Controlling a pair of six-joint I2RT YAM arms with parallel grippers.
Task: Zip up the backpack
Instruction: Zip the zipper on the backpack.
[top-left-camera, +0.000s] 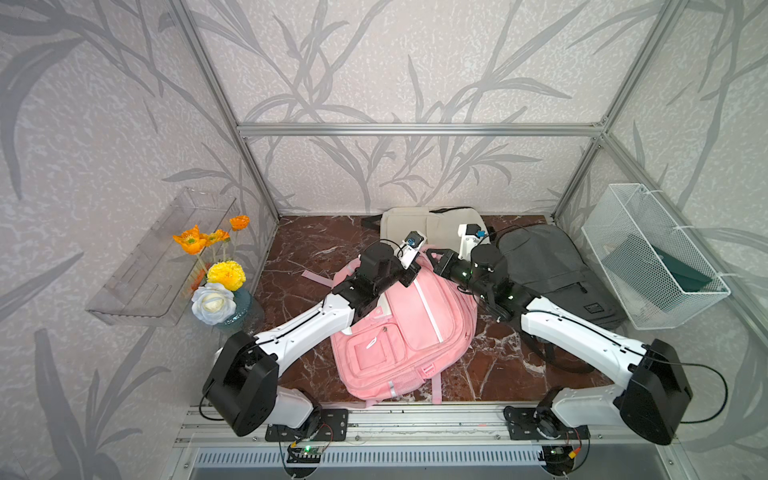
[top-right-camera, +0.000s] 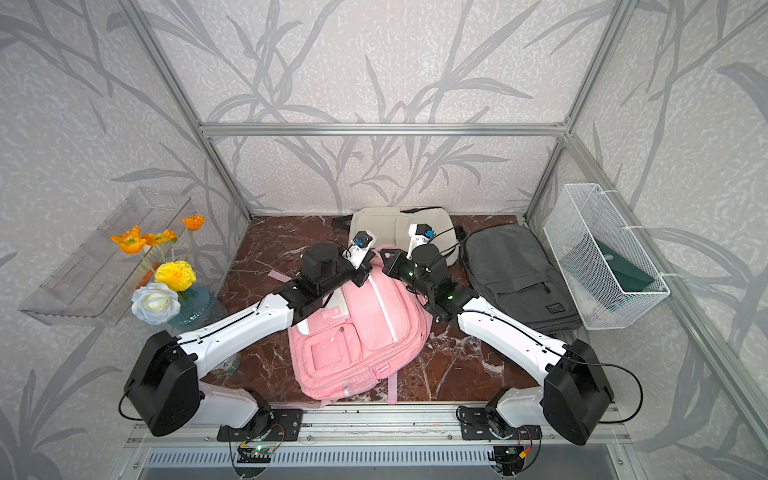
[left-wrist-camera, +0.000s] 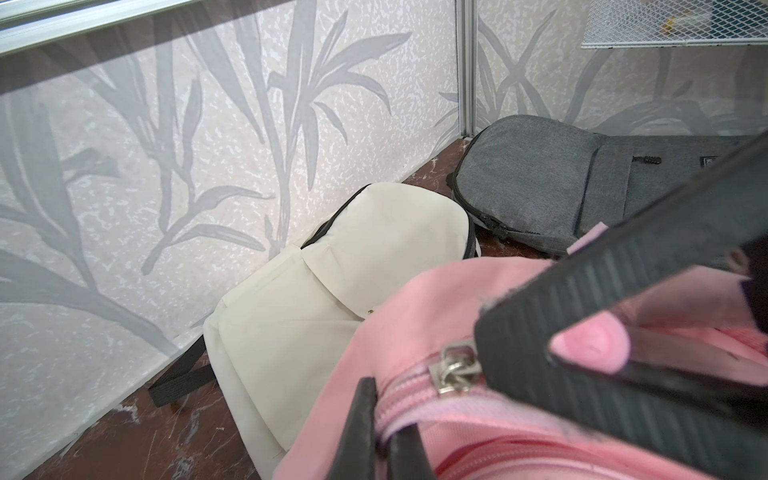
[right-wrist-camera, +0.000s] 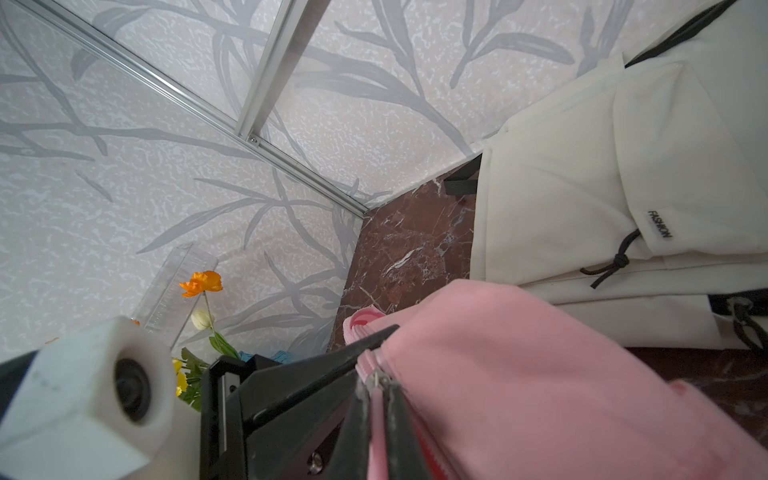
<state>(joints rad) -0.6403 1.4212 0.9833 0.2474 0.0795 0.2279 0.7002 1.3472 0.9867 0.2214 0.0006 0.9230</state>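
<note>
Backpack (top-left-camera: 415, 324) top lies pinched in left gripper (left-wrist-camera: 384, 419) and right gripper (right-wrist-camera: 376, 403).

Light bright, diffuse, even; seems to fall from above. Shadows soft and faint, under left arm (top-left-camera: 307, 324) and right arm (top-left-camera: 582, 332) on the worktop (top-left-camera: 299, 266), in both top views. These views sharp throughout; wide-angle, frame posts (top-left-camera: 213, 83) lean outward toward picture corners. Wrist views: pink backpack (left-wrist-camera: 415, 316), right hand (left-wrist-camera: 540, 353) and left arm's camera housing (right-wrist-camera: 95, 395) close to lens, blurred; walls (left-wrist-camera: 208, 166) behind sharper
</note>
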